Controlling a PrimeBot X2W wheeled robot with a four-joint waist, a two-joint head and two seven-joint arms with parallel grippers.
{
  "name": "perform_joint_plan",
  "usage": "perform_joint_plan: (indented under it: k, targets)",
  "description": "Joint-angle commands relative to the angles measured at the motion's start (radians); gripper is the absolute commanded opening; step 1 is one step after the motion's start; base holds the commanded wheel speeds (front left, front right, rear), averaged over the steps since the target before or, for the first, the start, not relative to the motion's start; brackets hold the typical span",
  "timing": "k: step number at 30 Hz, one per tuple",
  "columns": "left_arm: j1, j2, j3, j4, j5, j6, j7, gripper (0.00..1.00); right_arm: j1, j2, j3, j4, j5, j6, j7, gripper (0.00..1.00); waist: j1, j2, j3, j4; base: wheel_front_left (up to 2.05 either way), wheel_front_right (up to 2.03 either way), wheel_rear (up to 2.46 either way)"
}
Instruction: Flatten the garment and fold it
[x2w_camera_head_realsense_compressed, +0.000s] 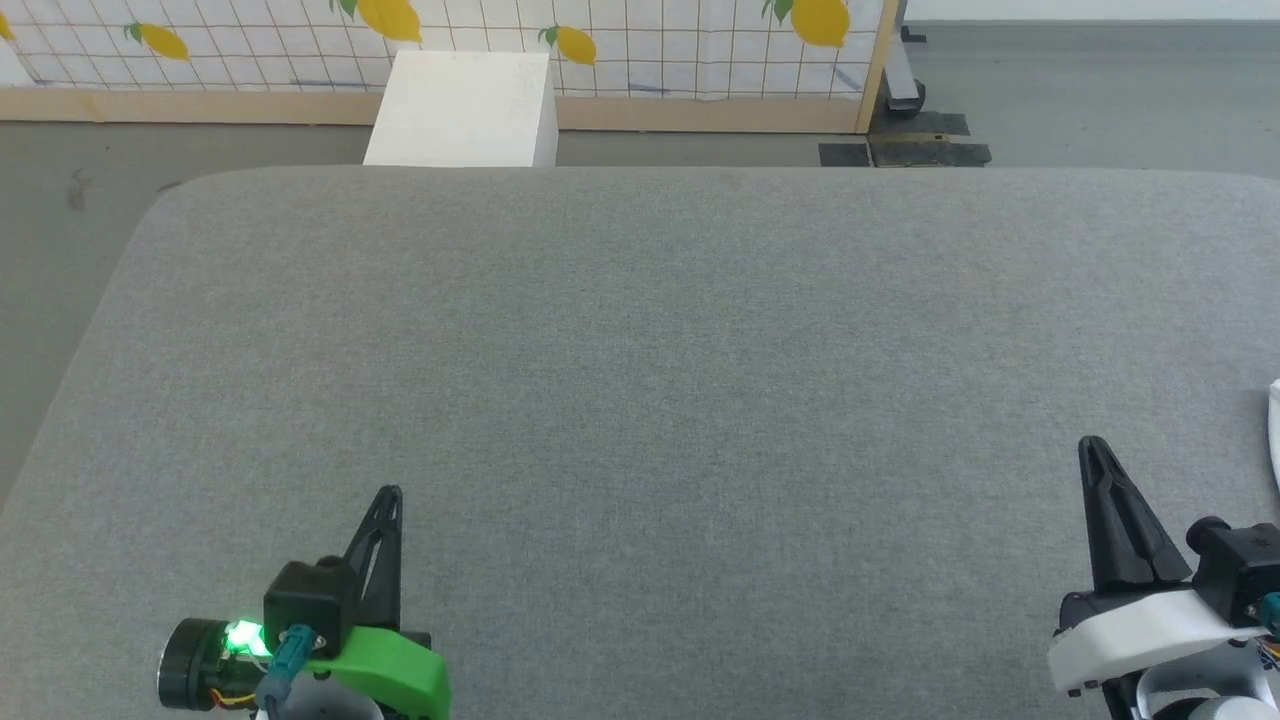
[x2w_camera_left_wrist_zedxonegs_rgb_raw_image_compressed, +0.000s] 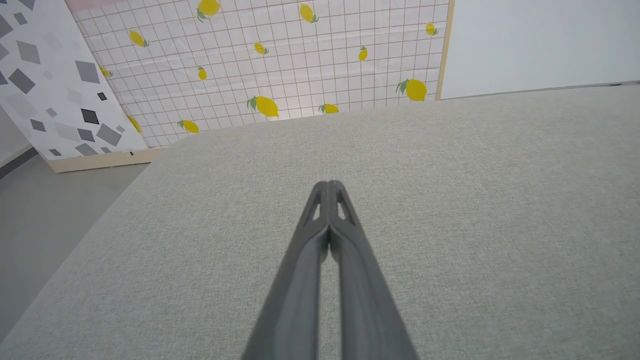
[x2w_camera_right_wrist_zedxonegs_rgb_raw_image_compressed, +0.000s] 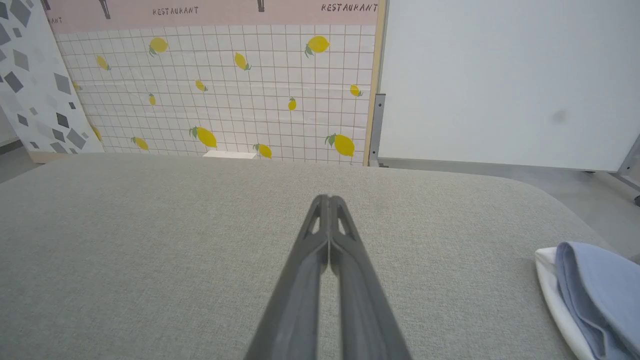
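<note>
Right wrist view: garment (x2w_camera_right_wrist_zedxonegs_rgb_raw_image_compressed: 597, 300) lies right of right gripper (x2w_camera_right_wrist_zedxonegs_rgb_raw_image_compressed: 329, 200), far from left gripper (x2w_camera_left_wrist_zedxonegs_rgb_raw_image_compressed: 329, 185). Fingers together on both, empty.

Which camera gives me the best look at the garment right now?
The right wrist view: the garment lies at its lower right, blue folds and white edge on the gray surface. The head view catches a white sliver at its right edge, probably the same shirt. The left wrist view faces the gray surface and lemon-print panel.
</note>
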Motion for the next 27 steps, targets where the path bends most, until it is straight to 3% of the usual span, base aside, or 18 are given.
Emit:
perform_joint_plan:
  k: [1,27]
  targets:
    - [0.0,-0.009,0.011,-0.002,0.012,-0.006,0.003,0.0,-0.003,0.002,0.004,0.001,-0.005,0.0,0.005,0.0,0.0,0.0,-0.001,0.0,0.0,0.0,0.0]
    - [-0.002,-0.07,0.082,-0.011,0.071,-0.045,0.045,0.0,-0.015,0.012,0.027,0.006,-0.024,0.0,0.03,0.0,0.0,0.0,-0.012,0.005,0.0,0.0,0.0]
